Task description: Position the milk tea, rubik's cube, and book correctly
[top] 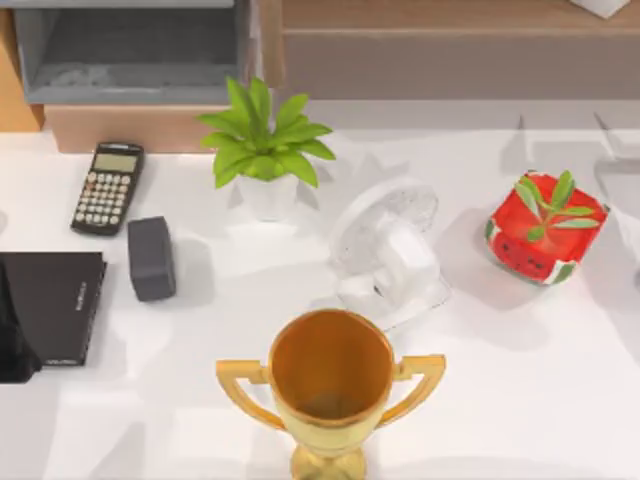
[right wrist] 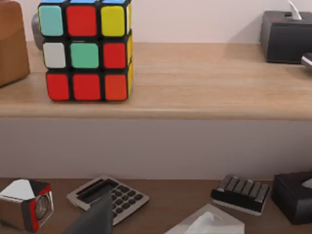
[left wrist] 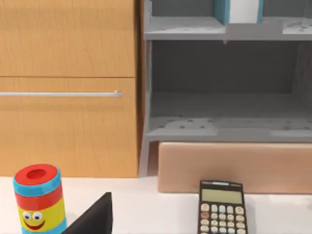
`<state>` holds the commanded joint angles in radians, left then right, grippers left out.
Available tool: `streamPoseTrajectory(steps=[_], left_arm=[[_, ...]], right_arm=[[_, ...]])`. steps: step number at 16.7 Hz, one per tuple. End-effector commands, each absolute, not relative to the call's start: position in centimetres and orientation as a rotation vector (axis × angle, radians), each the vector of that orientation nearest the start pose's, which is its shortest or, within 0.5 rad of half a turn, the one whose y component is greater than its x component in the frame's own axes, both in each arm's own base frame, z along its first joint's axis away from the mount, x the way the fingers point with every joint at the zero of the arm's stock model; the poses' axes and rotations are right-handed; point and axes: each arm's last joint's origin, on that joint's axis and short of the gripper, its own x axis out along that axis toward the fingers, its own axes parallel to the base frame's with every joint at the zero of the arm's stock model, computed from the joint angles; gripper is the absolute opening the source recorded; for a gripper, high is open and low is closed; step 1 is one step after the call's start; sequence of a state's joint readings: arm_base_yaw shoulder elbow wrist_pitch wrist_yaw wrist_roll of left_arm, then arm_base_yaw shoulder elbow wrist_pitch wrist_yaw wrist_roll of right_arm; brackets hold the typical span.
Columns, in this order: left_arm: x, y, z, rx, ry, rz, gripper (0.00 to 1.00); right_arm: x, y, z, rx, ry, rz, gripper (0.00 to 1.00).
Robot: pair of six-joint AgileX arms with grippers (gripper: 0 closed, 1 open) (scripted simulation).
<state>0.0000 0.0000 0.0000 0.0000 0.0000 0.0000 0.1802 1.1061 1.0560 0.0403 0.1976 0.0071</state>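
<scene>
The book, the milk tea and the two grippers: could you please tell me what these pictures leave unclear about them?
- Book: left wrist view, standing on the upper gray shelf; the picture's edge cuts off its top.
- Rubik's cube: right wrist view, on the wooden shelf; its top is cut by the edge.
- Milk tea: cannot be identified with certainty.
- Left gripper and right gripper: just one dark fingertip each at the edge, so open or shut cannot be told.

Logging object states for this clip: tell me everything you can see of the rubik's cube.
The rubik's cube appears in the right wrist view as a three-by-three puzzle with a black frame and glossy, plastic-looking stickers. Its facing side is scrambled: teal, red, yellow across the top; white, green, red in the middle; red, red, orange below. A narrow side face shows yellow and orange. It sits upright and square on a light wooden shelf, resting on its bottom face. A brown object stands close beside it; no gripper touches it.
</scene>
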Motion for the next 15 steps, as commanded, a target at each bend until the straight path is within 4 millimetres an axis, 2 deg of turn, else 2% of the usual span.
streamPoseTrajectory(steps=[2, 4, 7, 9, 11, 13, 15], left_arm=[[10.6, -0.1, 16.0, 0.0, 0.0, 0.0, 1.0], [10.6, -0.1, 16.0, 0.0, 0.0, 0.0, 1.0], [10.6, -0.1, 16.0, 0.0, 0.0, 0.0, 1.0], [10.6, -0.1, 16.0, 0.0, 0.0, 0.0, 1.0], [10.6, -0.1, 16.0, 0.0, 0.0, 0.0, 1.0], [10.6, -0.1, 16.0, 0.0, 0.0, 0.0, 1.0], [10.6, -0.1, 16.0, 0.0, 0.0, 0.0, 1.0]], right_arm=[[20.5, 2.7, 35.4, -0.009, 0.013, -0.009, 1.0], [16.4, 1.6, 31.4, -0.007, 0.016, -0.009, 1.0], [12.5, 0.6, 24.9, -0.004, 0.014, -0.007, 1.0], [11.3, 0.3, 21.3, -0.002, 0.01, -0.005, 1.0], [10.8, 0.1, 18.5, -0.001, 0.006, -0.002, 1.0], [10.6, -0.1, 16.8, 0.0, 0.002, -0.001, 1.0], [10.6, -0.1, 16.0, 0.0, 0.0, 0.0, 1.0]])
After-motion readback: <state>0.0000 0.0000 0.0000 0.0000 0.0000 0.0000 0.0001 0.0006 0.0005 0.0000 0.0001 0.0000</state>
